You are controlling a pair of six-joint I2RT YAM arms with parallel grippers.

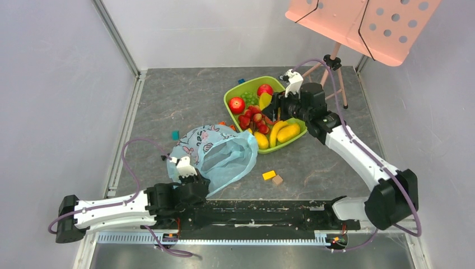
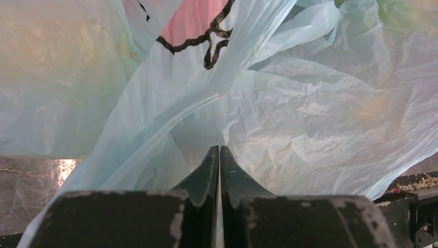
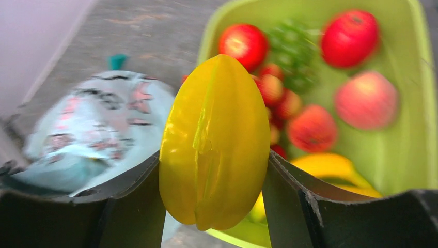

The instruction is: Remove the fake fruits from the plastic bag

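The light-blue plastic bag with pink and dark prints lies crumpled left of centre. My left gripper is shut and empty at its near edge; in the left wrist view the bag lies beyond the jaws. My right gripper is shut on a yellow ribbed fake fruit and holds it over the green tray. The tray holds several fake fruits: red apples, strawberries, green grapes and yellow bananas. What is inside the bag is hidden.
A yellow block and a brown block lie right of the bag. A teal block lies left of it. A pink perforated stand on a tripod is at the back right. Walls close in both sides.
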